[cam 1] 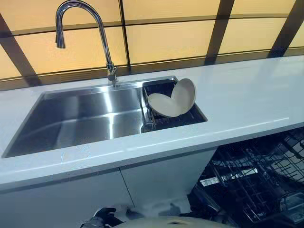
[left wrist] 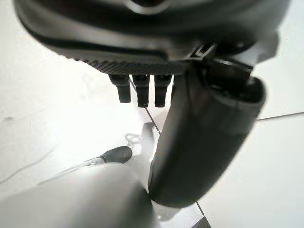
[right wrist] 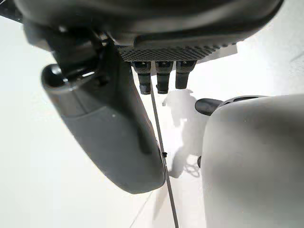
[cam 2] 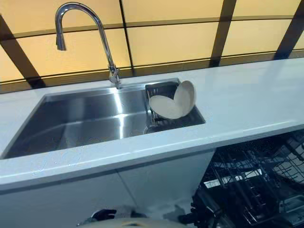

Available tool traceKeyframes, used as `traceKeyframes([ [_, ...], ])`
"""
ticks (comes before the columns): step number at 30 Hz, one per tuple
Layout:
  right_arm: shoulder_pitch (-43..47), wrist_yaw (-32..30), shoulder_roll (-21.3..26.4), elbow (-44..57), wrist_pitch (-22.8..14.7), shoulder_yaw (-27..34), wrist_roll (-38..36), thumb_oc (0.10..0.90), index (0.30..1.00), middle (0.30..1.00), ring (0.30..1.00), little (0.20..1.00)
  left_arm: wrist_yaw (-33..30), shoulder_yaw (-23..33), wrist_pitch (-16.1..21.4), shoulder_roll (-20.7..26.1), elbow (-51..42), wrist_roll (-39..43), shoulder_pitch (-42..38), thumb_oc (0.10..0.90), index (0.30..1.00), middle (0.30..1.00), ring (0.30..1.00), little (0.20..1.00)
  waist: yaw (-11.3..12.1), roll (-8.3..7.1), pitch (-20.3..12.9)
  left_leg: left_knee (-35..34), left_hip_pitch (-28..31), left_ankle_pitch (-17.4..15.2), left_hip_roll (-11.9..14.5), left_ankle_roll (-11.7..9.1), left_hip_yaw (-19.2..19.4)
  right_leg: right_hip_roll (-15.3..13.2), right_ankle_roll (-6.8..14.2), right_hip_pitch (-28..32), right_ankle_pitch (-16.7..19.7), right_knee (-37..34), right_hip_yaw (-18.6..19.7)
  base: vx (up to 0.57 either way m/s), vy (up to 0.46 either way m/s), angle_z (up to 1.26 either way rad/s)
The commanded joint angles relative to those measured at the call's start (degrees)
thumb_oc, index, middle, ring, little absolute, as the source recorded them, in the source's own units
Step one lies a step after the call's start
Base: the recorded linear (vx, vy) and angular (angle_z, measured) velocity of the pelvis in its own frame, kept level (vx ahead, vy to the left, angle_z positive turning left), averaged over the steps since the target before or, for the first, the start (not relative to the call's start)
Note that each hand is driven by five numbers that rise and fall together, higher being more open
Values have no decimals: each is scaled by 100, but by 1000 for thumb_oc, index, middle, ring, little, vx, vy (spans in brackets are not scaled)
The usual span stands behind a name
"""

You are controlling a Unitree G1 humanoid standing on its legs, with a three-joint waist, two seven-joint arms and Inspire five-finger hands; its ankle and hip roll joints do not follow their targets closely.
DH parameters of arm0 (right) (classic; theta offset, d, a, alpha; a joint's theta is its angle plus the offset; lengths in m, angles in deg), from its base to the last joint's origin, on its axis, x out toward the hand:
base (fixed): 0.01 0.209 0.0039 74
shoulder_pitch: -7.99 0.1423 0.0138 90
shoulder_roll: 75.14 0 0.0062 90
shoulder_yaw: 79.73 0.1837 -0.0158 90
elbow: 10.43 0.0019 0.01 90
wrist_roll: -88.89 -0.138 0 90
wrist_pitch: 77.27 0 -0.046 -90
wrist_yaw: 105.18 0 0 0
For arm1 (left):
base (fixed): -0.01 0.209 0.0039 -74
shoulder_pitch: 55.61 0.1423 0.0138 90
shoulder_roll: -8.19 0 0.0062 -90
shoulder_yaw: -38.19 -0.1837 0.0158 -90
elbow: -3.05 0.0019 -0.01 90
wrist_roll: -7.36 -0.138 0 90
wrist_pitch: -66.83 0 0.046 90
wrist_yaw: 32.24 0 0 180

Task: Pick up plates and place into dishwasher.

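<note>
Brushed steel sink point(cam 1: 85, 118), glossy chrome faucet point(cam 1: 106, 47), smooth white countertop point(cam 1: 247, 99), matt cream plates point(cam 1: 173, 102)

I'm looking at a kitchen: a steel sink point(cam 1: 85, 118) with a tall curved tap point(cam 1: 88, 14) is set in a white countertop point(cam 1: 247, 99), and an open dishwasher point(cam 1: 259, 183) sits below.

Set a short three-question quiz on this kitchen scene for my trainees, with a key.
1. True or false: the two plates lie flat on the countertop.
2. Where is the dishwasher rack? A) in the sink B) below the countertop, right of the sink C) on the countertop
3. Fill in: the left robot hand and right robot hand hold ____.
Key: 1 false, they lean in the sink's drainer basket; 2 B; 3 nothing.
</note>
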Motion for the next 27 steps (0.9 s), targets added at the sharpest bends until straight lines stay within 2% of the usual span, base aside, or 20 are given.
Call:
traceKeyframes([
  [1, 27, 48, -242, -440, -117, -293, 152, 800, 900, 900, 900, 900, 87, -222, 22, -383, 346, -49, -144, 800, 900, 900, 900, 900, -33, 48, 258, 50, 96, -662, -345, 256, 199, 229, 155, 378, -570, 60, -85, 128, -28, 18],
  [5, 40, 46, -248, -443, -117, -308, 123, 800, 900, 900, 900, 900, 250, -224, 16, -376, 356, -4, -151, 800, 900, 900, 900, 900, -29, 38, 262, 50, 95, -666, -347, 262, 194, 232, 150, 375, -569, 60, -81, 0, 0, 0],
  [20, 40, 59, -264, -346, -77, -357, 101, 800, 900, 900, 900, 900, 171, -253, -74, -367, 358, -24, -203, 800, 900, 900, 900, 900, -51, 22, 291, 50, 82, -666, -345, 269, 210, 237, 155, 355, -554, 60, -57, 0, 0, 0],
  [25, 34, 67, -268, -325, -75, -376, 108, 800, 900, 900, 900, 900, 162, -272, -27, -359, 360, -78, -209, 800, 900, 900, 900, 900, -58, 10, 297, 50, 76, -662, -344, 269, 216, 241, 155, 345, -545, 60, -40, 0, 0, 0],
  [27, 36, 70, -275, -286, -58, -395, 106, 800, 900, 900, 900, 900, 213, -295, 102, -362, 346, -57, -221, 800, 900, 900, 900, 900, -68, 0, 306, 50, 79, -664, -341, 268, 224, 245, 154, 348, -543, 60, -29, 0, 0, 0],
])
